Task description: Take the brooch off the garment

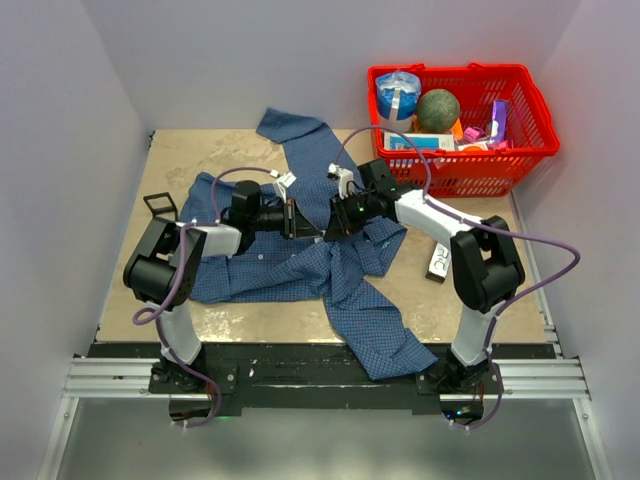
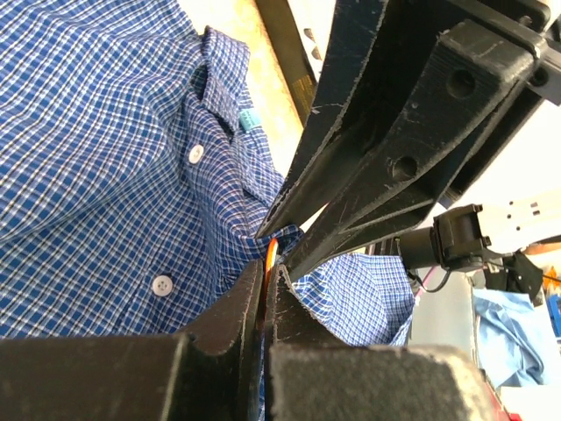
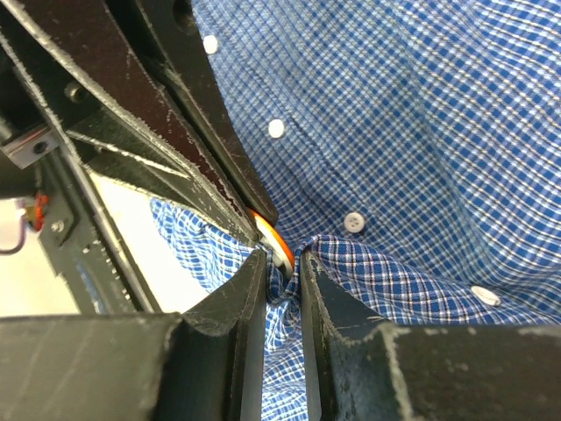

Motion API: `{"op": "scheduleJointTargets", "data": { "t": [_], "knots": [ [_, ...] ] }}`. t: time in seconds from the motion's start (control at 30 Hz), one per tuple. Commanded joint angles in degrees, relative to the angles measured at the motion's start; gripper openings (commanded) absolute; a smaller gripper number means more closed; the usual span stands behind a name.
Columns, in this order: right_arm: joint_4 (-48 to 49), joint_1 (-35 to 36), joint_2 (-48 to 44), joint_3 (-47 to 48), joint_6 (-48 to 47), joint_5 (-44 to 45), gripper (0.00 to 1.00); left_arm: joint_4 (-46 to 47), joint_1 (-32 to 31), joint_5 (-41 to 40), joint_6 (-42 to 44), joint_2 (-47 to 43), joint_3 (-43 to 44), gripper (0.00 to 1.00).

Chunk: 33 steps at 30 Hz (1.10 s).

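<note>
**Step in hand:** separating the brooch (image 3: 279,248) from the garment (image 1: 300,270) with both tools engaged.

**Position.** The garment lies spread on the bench (image 1: 190,160). The brooch sits on the shirt front beside the button row, near the middle of the bench. In the top view the two tools hide it. The left gripper (image 2: 265,279) comes in from 9 o'clock and the right gripper (image 3: 282,270) from 3 o'clock. Their tips meet almost touching.

**Jaw state.** The left jaws are together, clamped on the orange rim of the brooch. The right jaws are narrow, pinching a fold of checked cloth just at 6 o'clock of the brooch in the right wrist view.

**Procedure (judgement).**
1. Use the right jaws as the anchor, so the fold does not travel with the brooch.
2. Draw the left jaws back toward 9 o'clock, slowly and in a straight line. How the brooch is fastened cannot be seen, so avoid twisting.
3. Watch the cloth. If it tents and follows the brooch, the fastening has not released, so pause rather than tear.
4. The hold is on a thin rim only and is likely to slip under a sudden pull.
</note>
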Motion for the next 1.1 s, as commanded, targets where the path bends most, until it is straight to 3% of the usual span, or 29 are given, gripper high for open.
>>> {"op": "scheduleJointTargets", "data": {
  "t": [0.0,0.27,0.4,0.63,0.83,1.07],
  "knots": [
    [1.08,0.46,0.25,2.20,1.00,9.81,0.19,5.62,-1.12,3.01,-3.40,-1.43,0.22,0.00],
    [-0.85,4.41,0.25,3.52,1.18,23.58,0.20,7.38,-2.27,2.04,-4.98,-0.11,1.27,0.00],
    [-2.08,5.38,0.51,3.08,-1.11,25.09,0.20,7.99,-2.27,1.78,-5.42,0.15,1.36,0.00],
    [0.46,6.26,-1.95,2.46,4.16,21.05,0.28,9.05,-3.23,0.37,-6.39,1.21,1.62,0.00],
    [-4.80,6.79,-4.57,1.85,-0.66,23.96,0.30,6.85,-3.32,-0.33,-3.85,0.95,2.94,0.00],
    [-0.42,4.24,-10.65,-2.19,-0.23,14.48,0.35,6.58,-3.32,1.07,-2.26,0.33,2.85,0.00]
  ]
}}
